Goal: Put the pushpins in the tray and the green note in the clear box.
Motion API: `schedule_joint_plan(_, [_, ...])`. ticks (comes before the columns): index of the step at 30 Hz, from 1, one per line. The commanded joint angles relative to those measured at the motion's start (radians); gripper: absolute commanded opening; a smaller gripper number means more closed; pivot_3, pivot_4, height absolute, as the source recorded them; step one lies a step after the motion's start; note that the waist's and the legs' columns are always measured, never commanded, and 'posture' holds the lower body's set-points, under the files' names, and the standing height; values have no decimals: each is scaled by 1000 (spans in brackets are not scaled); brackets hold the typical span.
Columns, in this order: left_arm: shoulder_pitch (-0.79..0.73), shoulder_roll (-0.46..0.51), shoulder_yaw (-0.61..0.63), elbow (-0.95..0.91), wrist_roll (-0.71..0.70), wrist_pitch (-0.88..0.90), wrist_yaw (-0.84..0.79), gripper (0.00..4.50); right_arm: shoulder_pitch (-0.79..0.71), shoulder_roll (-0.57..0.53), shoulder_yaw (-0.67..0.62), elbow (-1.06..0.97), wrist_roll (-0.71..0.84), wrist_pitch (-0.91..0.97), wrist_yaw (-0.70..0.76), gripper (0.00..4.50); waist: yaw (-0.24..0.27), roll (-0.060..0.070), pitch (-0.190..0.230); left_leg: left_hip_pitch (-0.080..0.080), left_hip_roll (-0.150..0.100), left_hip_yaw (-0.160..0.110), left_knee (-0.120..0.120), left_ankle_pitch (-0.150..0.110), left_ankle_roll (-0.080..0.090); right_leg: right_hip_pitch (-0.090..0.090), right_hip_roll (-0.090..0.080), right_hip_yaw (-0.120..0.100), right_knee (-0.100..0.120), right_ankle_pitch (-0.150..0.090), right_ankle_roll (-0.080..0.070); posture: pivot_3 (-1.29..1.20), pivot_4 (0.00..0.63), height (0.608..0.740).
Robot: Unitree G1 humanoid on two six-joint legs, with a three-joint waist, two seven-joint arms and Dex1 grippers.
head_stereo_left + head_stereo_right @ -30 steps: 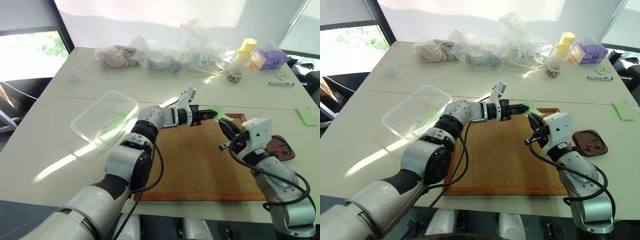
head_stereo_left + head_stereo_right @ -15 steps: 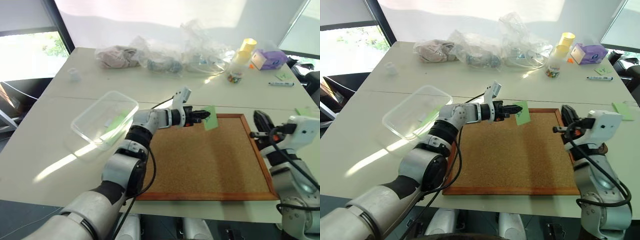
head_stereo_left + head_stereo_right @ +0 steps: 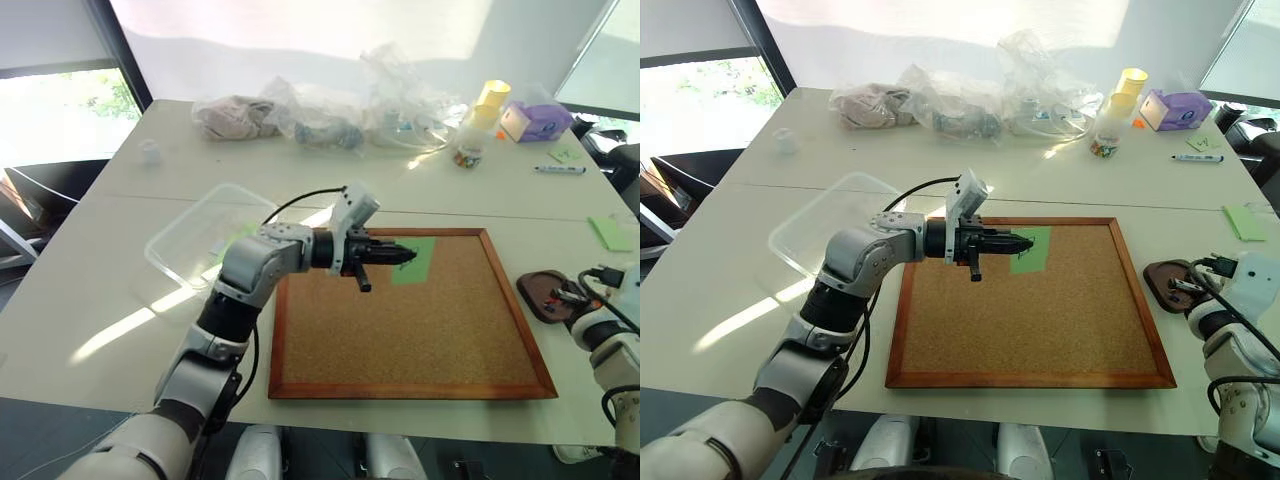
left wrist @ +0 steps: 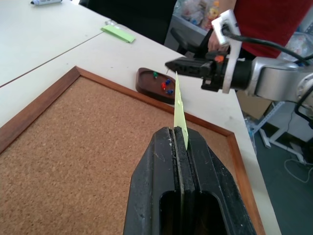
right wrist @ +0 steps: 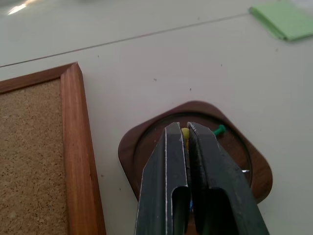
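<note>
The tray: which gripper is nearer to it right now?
Right. The right gripper hovers directly over the tray, shut on a yellow pushpin. The left gripper is over the cork board, shut on the green note.

Rough cork board (image 3: 420, 320), wood-framed

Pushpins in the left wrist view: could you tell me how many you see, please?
4, all in the tray: one green pushpin, one red pushpin, two blue pushpins beside it. More may be hidden.
</note>
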Motion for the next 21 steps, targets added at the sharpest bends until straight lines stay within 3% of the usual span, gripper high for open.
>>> schedule_joint_plan(1, [18, -12, -13, -53, -14, -7, 22, 36, -8, -30, -31, 11, 23, 19, 24, 74, 0, 0, 0, 0, 0, 0, 0, 0, 0, 0, 0, 0, 0, 0, 0, 0, 150, 740])
schedule_joint_plan(7, [38, -18, -25, -64, -21, -5, 37, 36, -13, -56, -13, 58, 5, 19, 56, 74, 0, 1, 0, 0, 0, 0, 0, 0, 0, 0, 0, 0, 0, 0, 0, 0, 150, 740])
schedule_joint_plan(10, [37, -17, -26, -53, -19, -13, 35, 0, -15, -56, -5, 60, 3, 19, 60, 936, -1, 1, 0, 0, 0, 0, 0, 0, 0, 0, 0, 0, 0, 0, 0, 0, 150, 740])
schedule_joint_plan(17, [36, -22, -30, -48, -16, -18, 38, 0, -12, -53, 13, 52, -17, 8, 67, 4446, -1, 1, 0, 0, 0, 0, 0, 0, 0, 0, 0, 0, 0, 0, 0, 0, 150, 740])
schedule_joint_plan(21, [39, -24, -31, -51, -15, -20, 41, 0, 2, -52, 16, 36, -24, -7, 80, 4446, 0, 1, 0, 0, 0, 0, 0, 0, 0, 0, 0, 0, 0, 0, 0, 0, 150, 740])
